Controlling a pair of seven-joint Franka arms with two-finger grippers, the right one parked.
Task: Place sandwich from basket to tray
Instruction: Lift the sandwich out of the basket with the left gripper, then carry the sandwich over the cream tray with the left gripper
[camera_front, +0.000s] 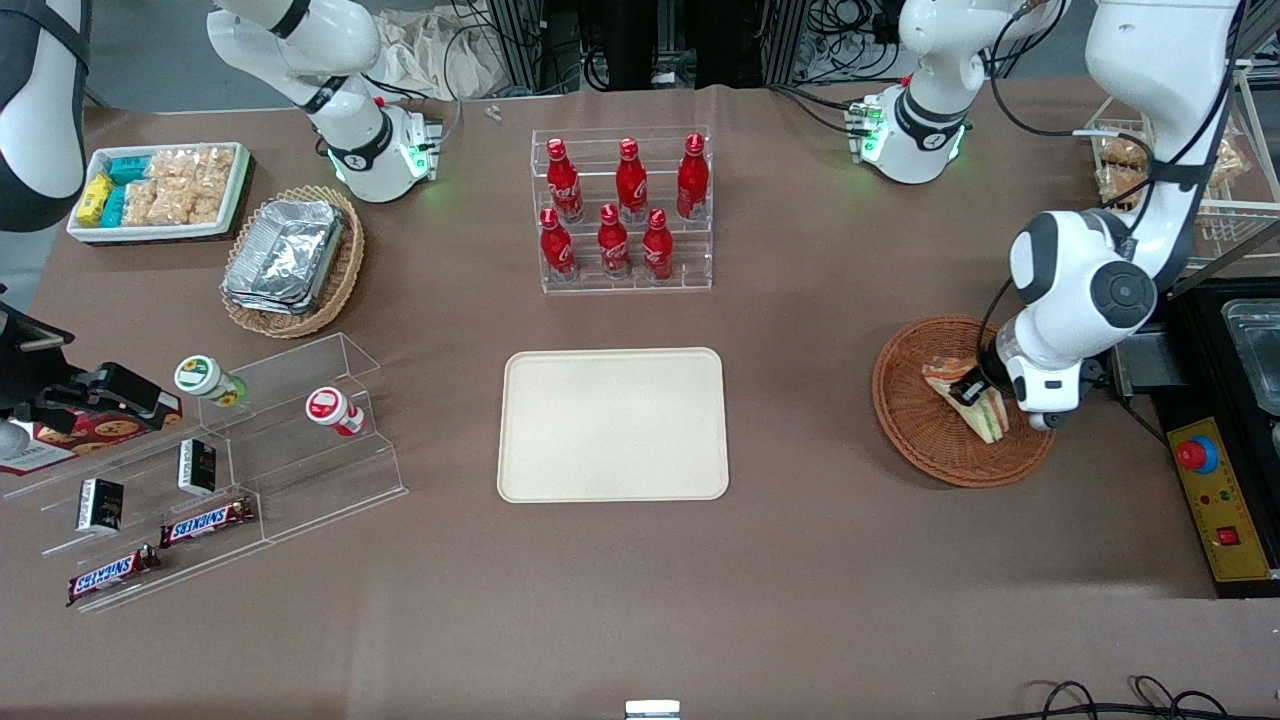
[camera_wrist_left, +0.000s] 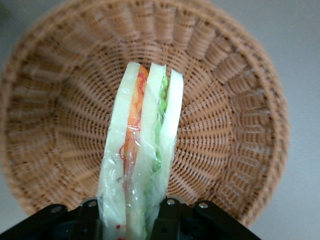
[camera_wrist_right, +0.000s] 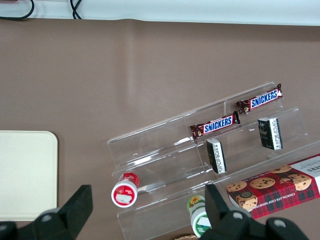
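The sandwich, a clear-wrapped wedge showing orange and green filling, stands on edge over the middle of the round reddish-brown wicker basket. My left gripper is down in the basket, shut on the sandwich, with one black finger pressed against each bread face. Whether the sandwich rests on the weave or hangs just above it does not show. The cream tray lies flat at the table's middle, toward the parked arm from the basket, with nothing on it.
A clear rack of red bottles stands farther from the front camera than the tray. A control box with a red button sits beside the basket at the working arm's end. Acrylic snack shelves, a foil-container basket and a white bin lie toward the parked arm.
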